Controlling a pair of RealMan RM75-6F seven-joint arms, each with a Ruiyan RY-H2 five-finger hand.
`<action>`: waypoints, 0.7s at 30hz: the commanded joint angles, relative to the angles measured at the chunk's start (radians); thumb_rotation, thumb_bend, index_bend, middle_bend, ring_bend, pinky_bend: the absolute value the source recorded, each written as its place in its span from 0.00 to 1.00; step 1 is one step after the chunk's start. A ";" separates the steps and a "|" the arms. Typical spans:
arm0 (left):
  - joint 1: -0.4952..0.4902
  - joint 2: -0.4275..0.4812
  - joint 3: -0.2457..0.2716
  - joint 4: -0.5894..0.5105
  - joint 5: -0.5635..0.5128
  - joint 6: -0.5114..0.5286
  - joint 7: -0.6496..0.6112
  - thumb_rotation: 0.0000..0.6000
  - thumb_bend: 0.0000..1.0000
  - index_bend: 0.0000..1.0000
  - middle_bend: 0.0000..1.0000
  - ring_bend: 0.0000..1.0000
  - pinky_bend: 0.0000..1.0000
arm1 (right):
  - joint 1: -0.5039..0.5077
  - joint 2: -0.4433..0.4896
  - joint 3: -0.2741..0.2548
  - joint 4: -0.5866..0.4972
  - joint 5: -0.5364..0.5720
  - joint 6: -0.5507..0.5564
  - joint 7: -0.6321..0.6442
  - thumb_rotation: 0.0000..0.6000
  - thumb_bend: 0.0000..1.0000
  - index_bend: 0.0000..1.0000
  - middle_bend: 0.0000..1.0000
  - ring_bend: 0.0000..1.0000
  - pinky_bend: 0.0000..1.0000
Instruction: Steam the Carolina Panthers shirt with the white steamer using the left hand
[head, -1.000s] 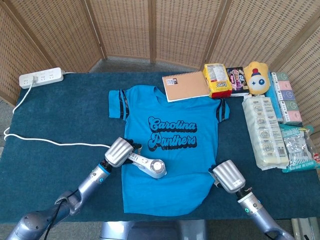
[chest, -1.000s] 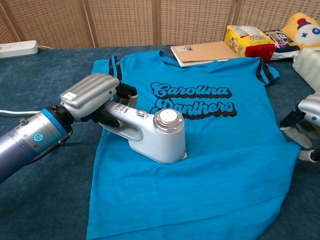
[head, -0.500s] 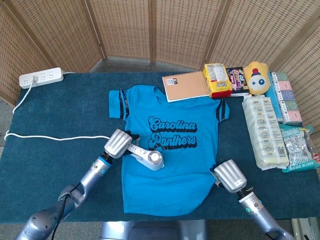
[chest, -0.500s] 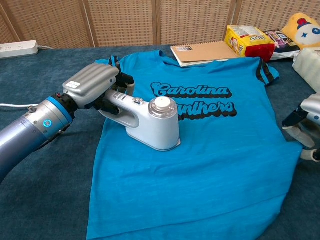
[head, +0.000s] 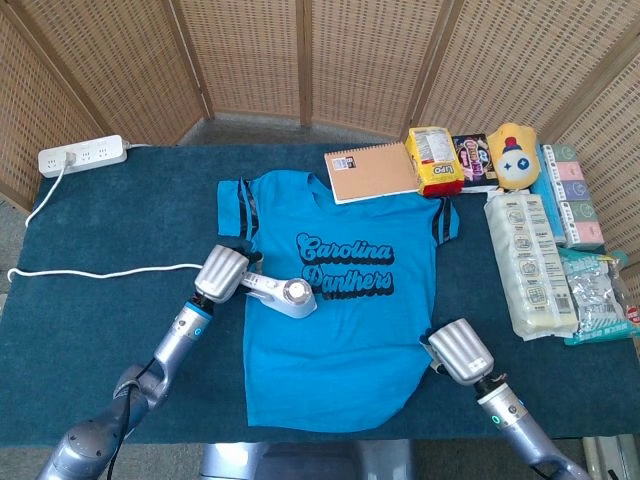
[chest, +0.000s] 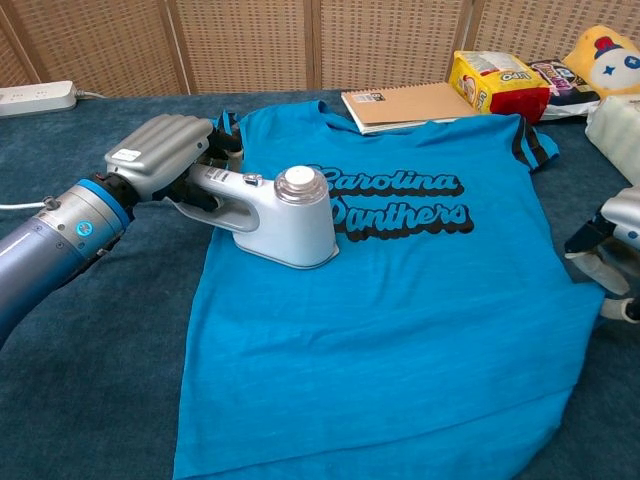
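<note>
Steamer (chest: 283, 216), white, gripped by its handle in the left hand (chest: 160, 160), head resting flat on the Carolina Panthers shirt (chest: 400, 330) over the left end of the printed lettering. Shirt lies spread on the blue table (head: 120, 230). Right hand (head: 458, 351) rests at the shirt's lower right hem; whether its fingers hold anything cannot be told.

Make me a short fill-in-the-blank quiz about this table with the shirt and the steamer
1. The white steamer is held by the robot's ____ hand.
2. The steamer rests on a ____ shirt printed Carolina Panthers.
3. The spiral notebook lies beside the shirt's ____.
4. The steamer's white cord runs to the ____ at the table's corner.

Missing words: left; blue; collar; power strip
</note>
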 joint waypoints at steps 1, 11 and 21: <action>0.002 -0.004 0.008 -0.008 0.008 0.010 -0.006 1.00 0.47 0.69 0.73 0.68 0.80 | 0.000 -0.001 0.000 0.001 -0.001 0.001 0.001 1.00 0.37 0.81 0.74 0.76 0.78; -0.008 -0.028 0.046 -0.055 0.052 0.068 -0.020 1.00 0.46 0.69 0.73 0.68 0.80 | -0.006 0.004 -0.002 0.002 0.002 0.006 0.001 1.00 0.37 0.81 0.74 0.76 0.78; -0.030 -0.076 0.053 -0.081 0.066 0.063 -0.003 1.00 0.46 0.69 0.73 0.68 0.80 | -0.011 0.006 -0.002 0.007 0.003 0.013 0.008 1.00 0.37 0.81 0.74 0.76 0.78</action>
